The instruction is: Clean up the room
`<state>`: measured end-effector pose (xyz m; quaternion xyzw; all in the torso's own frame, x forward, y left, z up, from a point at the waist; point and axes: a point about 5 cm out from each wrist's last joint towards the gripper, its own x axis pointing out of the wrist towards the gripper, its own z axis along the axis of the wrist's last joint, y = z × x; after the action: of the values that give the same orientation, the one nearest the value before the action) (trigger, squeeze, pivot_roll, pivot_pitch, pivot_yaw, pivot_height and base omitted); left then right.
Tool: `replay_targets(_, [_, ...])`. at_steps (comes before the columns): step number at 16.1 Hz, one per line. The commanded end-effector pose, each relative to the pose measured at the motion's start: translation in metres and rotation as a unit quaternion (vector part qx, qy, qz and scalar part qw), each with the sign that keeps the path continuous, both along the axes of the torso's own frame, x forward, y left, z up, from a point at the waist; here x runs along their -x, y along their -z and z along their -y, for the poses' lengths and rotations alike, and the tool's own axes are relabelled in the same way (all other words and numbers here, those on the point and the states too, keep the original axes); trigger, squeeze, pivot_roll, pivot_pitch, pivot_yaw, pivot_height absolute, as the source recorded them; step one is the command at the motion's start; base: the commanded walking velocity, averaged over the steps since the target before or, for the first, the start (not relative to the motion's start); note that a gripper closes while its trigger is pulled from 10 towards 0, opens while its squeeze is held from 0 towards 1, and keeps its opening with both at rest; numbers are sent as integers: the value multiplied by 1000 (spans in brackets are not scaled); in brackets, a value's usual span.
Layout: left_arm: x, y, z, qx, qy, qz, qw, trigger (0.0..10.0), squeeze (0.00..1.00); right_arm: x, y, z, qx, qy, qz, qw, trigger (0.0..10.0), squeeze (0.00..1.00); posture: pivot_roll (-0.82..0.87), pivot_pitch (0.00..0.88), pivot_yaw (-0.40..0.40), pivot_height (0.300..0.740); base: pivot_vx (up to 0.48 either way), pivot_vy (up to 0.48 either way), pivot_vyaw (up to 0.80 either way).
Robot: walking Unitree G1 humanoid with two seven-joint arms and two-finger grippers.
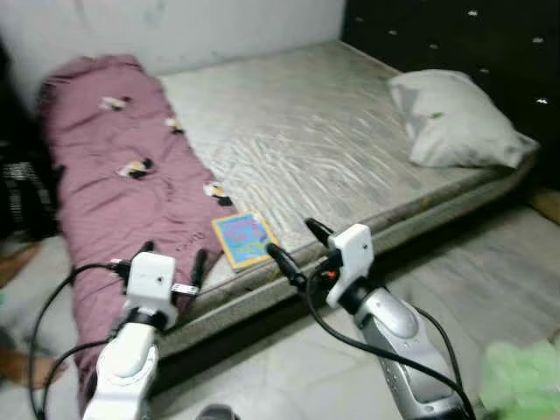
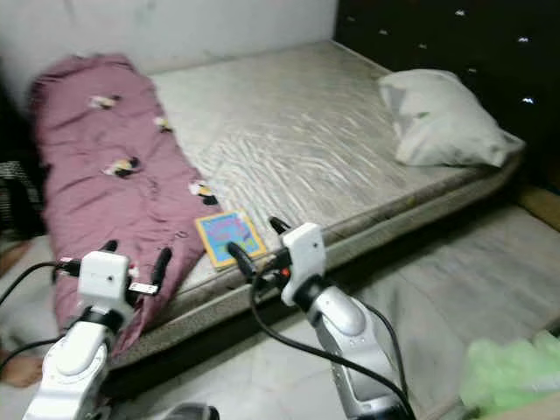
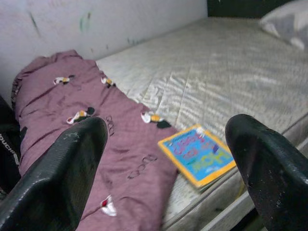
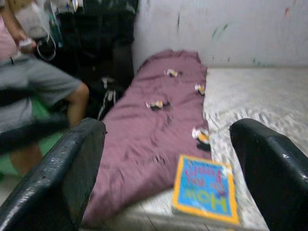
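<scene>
Both hands — left hand point(image 1: 171, 261), right hand point(image 1: 297, 249) — spread wide and empty, poised short of book point(image 1: 244, 238) at bed point(image 1: 350, 149) edge — ready for pickup.

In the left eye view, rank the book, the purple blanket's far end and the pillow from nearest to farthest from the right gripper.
From the right gripper:
1. Book, on the mattress edge beyond its fingertips.
2. Pillow, far right corner.
3. Purple blanket, its far end at the wall, left.

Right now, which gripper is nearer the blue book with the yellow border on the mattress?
Right. The right gripper hovers short of the blue yellow-bordered book; the left gripper hangs further off over the purple blanket.
</scene>
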<state>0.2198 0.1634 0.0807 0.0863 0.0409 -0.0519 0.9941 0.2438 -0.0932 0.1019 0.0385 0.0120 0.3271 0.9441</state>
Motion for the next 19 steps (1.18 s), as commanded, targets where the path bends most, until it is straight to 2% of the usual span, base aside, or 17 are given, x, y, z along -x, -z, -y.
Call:
replay_targets(1, [-1, 0, 3, 0, 8, -2, 1000, 10000, 0, -2, 2, 5, 3, 18, 0, 1000, 10000, 0, -30, 0, -13, 740, 0, 0, 706])
replay_targets(9, [-6, -2, 7, 14, 22, 5, 1000, 10000, 0, -2, 2, 4, 3, 19, 6, 1000, 10000, 0, -31, 0, -12, 740, 0, 0, 707])
replay_targets(19, [-7, -1, 7, 29, 16, -1, 999, 10000, 0, -3, 3, 4, -2, 20, 2, 1000, 10000, 0, -32, 0, -11, 740, 0, 0, 0])
